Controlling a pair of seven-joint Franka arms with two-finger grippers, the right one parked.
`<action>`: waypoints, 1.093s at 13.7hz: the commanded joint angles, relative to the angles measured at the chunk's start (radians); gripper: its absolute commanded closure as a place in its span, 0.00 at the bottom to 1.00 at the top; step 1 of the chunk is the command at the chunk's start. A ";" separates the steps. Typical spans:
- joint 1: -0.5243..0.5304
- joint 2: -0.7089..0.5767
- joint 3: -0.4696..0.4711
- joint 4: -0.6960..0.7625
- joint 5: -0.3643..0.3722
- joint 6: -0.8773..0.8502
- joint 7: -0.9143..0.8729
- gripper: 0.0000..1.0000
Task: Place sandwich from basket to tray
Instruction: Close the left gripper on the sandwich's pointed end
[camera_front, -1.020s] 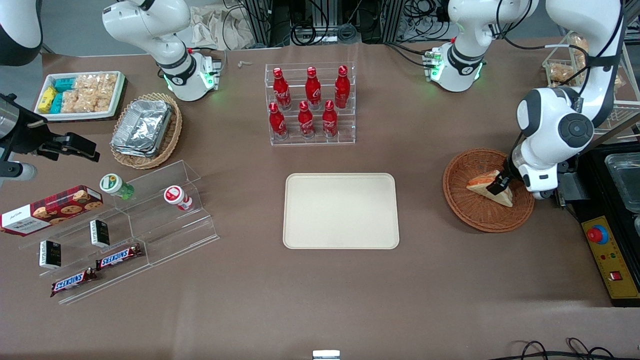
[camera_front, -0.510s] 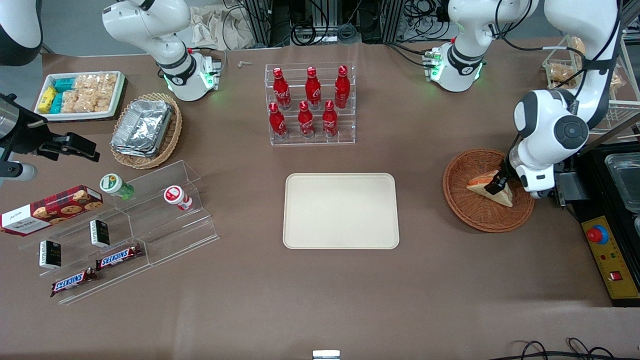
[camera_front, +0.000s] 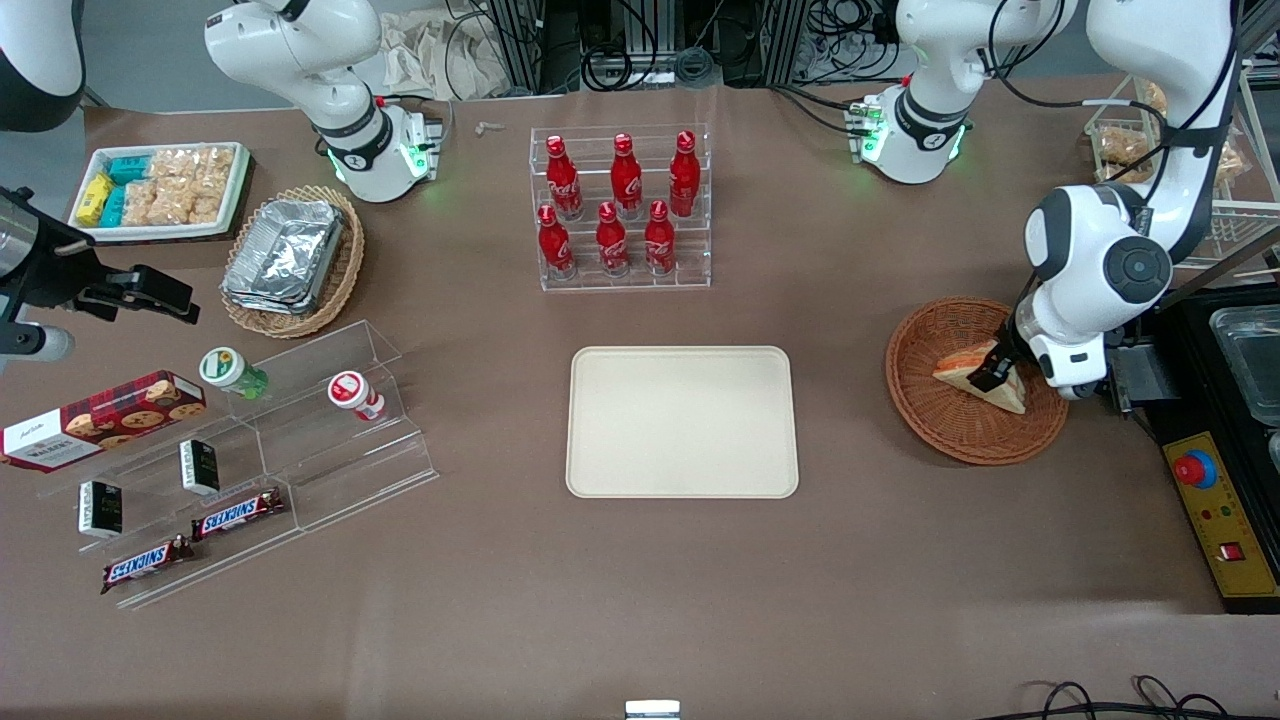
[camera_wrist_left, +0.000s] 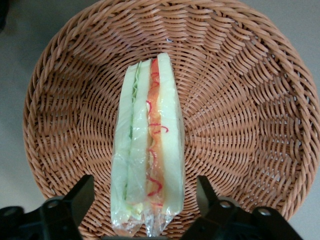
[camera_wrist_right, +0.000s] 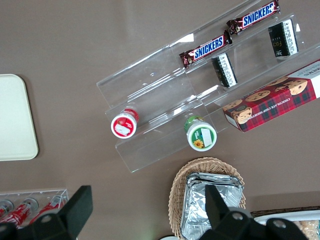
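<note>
The sandwich (camera_front: 958, 372) is a clear-wrapped wedge of white bread with orange and green filling, and it lies in the round reddish-brown wicker basket (camera_front: 930, 420) toward the working arm's end of the table. My left gripper (camera_front: 990, 376) is down in the basket over the sandwich. In the left wrist view the gripper (camera_wrist_left: 145, 200) is open. Its black fingers (camera_wrist_left: 82, 200) stand on either side of the sandwich's (camera_wrist_left: 150, 145) wide end with a small gap on each side. The basket weave (camera_wrist_left: 240, 100) surrounds it. The cream tray (camera_front: 683, 421) lies flat at mid-table, with nothing on it.
A clear rack of red bottles (camera_front: 620, 210) stands farther from the front camera than the tray. A black control box with a red button (camera_front: 1215, 510) lies beside the basket at the table's end. Acrylic steps with snacks (camera_front: 240, 470) and a tan foil basket (camera_front: 292, 258) lie toward the parked arm's end.
The left arm's wrist has moved down slightly. The gripper has stayed at the sandwich in the basket, and the sandwich has not moved.
</note>
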 joint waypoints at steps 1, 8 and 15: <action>-0.002 0.009 -0.001 -0.009 0.061 0.059 -0.111 0.19; -0.009 0.041 -0.007 0.052 0.100 0.056 -0.237 0.73; -0.021 0.041 -0.071 0.285 0.098 -0.276 -0.219 0.90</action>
